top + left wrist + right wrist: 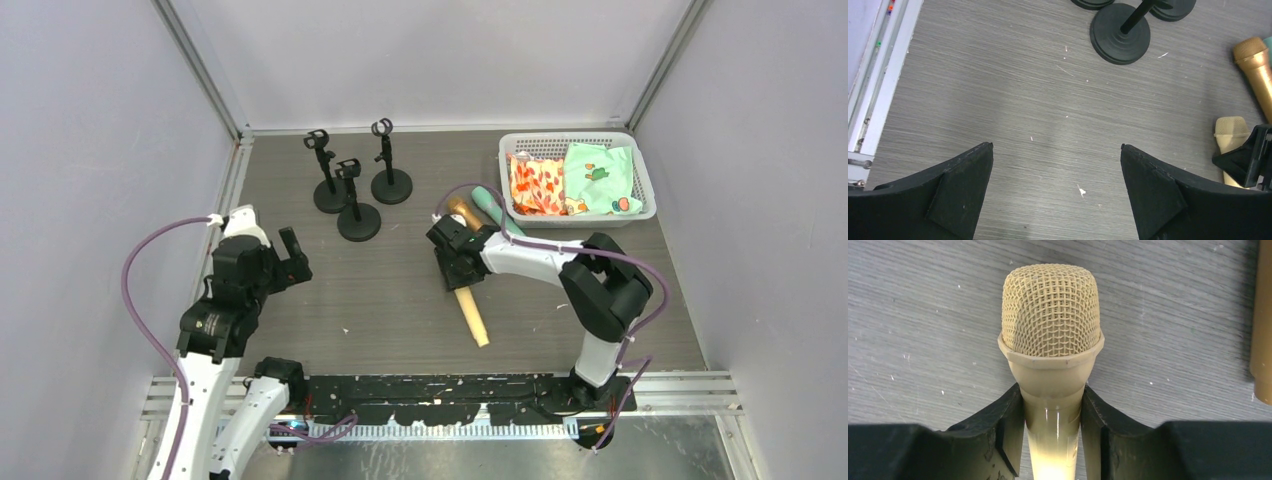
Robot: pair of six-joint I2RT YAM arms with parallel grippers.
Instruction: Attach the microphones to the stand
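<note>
Nearest to us, the left pincer (290, 255) hangs over the grey wood-grain table (400, 300) with its jaws spread wide and nothing between them. Off to its right, the right pincer (1052, 410) has its two fingers pressed against the neck of the cream-yellow microphone (1050, 315), gripping it just below the collar. The mesh head juts out beyond the fingertips, while the handle runs back behind the pincer toward the near edge of the table (we cannot tell whether the microphone is raised or resting on the surface). Just beyond this pincer lies the golden-brown microphone (460, 212), close beside the cream head but not touching it. The mint-green microphone (490, 205) lies along the golden one's far side; both are flat on the table. Farther out, ahead of the left pincer, three black stands stand upright in a tight cluster, each with a clip on top holding nothing: the near stand (358, 224), the left stand (329, 197) and the far stand (391, 186). Farthest from the left pincer, out to its right, sits a white basket (640, 170) holding an orange-patterned cloth (537, 185) and a mint cloth (600, 175).
</note>
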